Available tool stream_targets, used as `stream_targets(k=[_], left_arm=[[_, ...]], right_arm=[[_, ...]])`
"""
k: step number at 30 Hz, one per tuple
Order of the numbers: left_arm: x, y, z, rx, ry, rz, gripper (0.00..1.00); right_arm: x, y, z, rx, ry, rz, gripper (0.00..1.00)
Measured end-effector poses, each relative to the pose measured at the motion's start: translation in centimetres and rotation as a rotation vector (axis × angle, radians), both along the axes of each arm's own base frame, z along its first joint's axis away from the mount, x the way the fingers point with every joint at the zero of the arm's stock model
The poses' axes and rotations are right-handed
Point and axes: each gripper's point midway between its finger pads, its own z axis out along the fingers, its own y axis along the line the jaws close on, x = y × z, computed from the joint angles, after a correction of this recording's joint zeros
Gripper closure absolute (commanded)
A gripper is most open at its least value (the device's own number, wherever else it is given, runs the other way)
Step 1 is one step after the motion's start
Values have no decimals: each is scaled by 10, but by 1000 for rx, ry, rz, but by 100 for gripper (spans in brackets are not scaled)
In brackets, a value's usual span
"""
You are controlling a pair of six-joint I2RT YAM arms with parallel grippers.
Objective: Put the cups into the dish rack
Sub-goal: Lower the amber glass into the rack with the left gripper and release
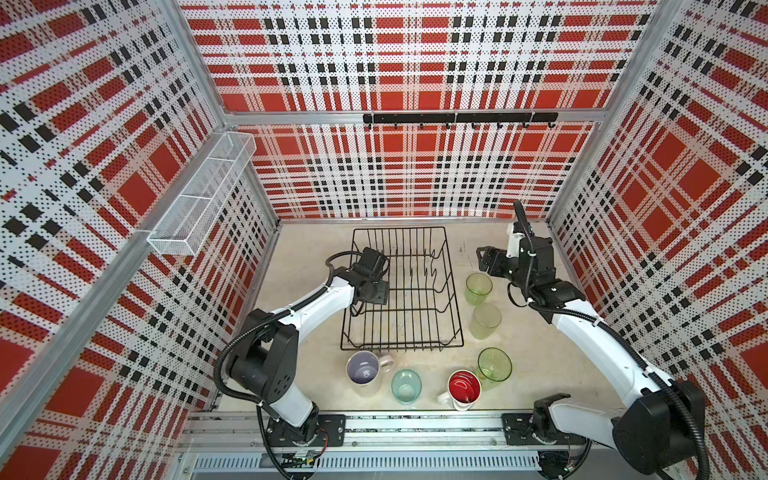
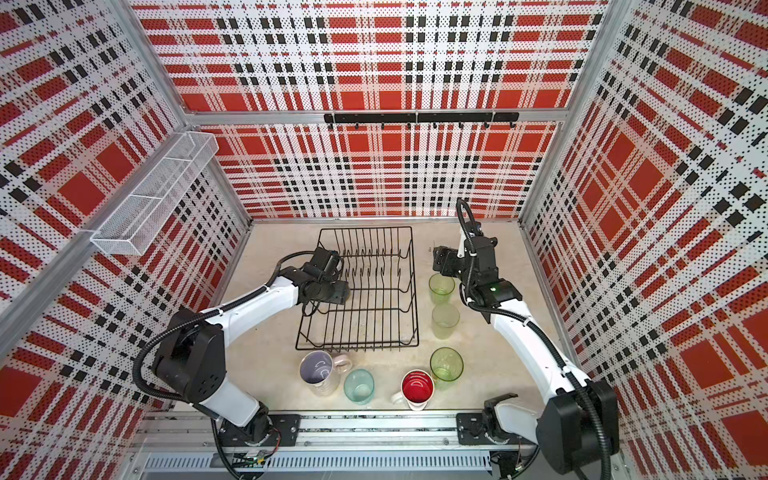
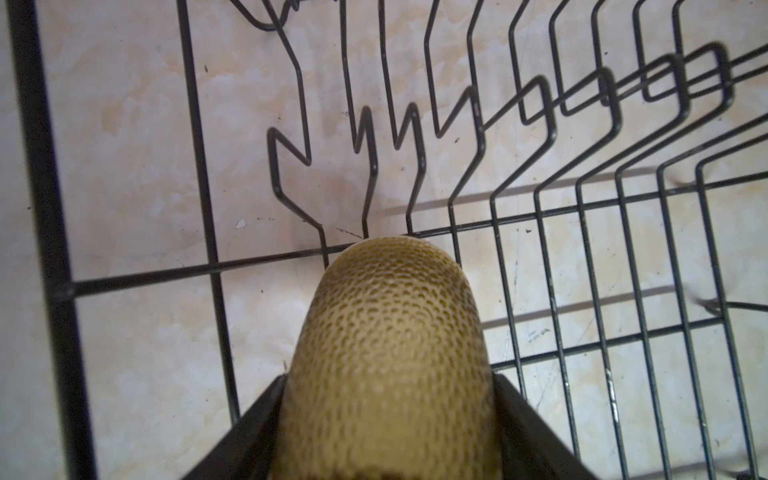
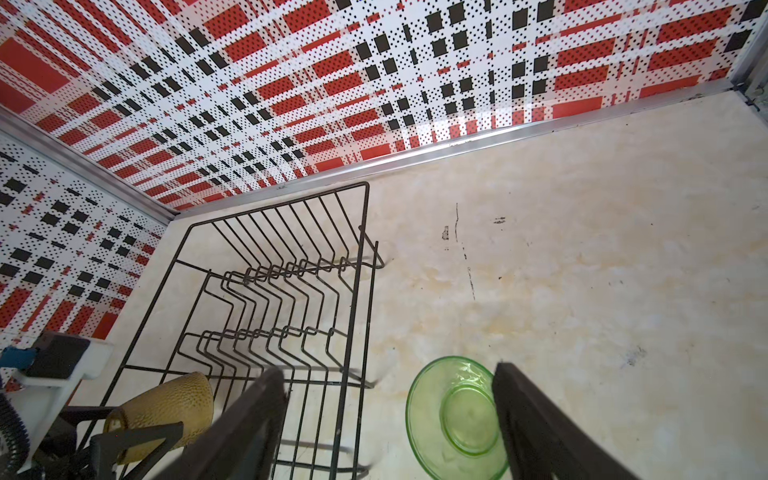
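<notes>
The black wire dish rack (image 1: pixel 401 348) stands mid-table. My left gripper (image 1: pixel 374 293) hangs over its left side, shut on the amber cup (image 3: pixel 390 353), which points bottom-first toward the rack floor (image 3: pixel 39 166). The amber cup (image 4: pixel 166 405) also shows in the right wrist view. My right gripper (image 1: pixel 484 259) is open above a clear green tumbler (image 1: pixel 478 288) right of the rack; its fingers (image 4: pixel 519 407) are well above the tumbler's rim. A frosted pale cup (image 1: pixel 485 320), another green tumbler (image 1: pixel 494 365), a white mug with red inside (image 1: pixel 463 388), a teal cup (image 1: pixel 406 385) and a pink mug (image 1: pixel 365 370) stand upright.
A white mesh shelf (image 1: pixel 203 195) hangs on the left wall and a black hook rail (image 1: pixel 457 118) on the back wall. Plaid walls enclose three sides. The arm bases sit on a metal rail (image 1: pixel 415 428) along the front edge.
</notes>
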Motion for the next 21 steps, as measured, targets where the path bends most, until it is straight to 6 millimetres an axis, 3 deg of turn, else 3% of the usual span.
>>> stream_targets(k=[18,21], left_arm=[[9,-7,-16,40,51,-21,30],[11,-8,-17,43,53,-22,22]], right_arm=[[0,5,-14,12,67,25,18],[-1,5,-16,11,75,25,18]])
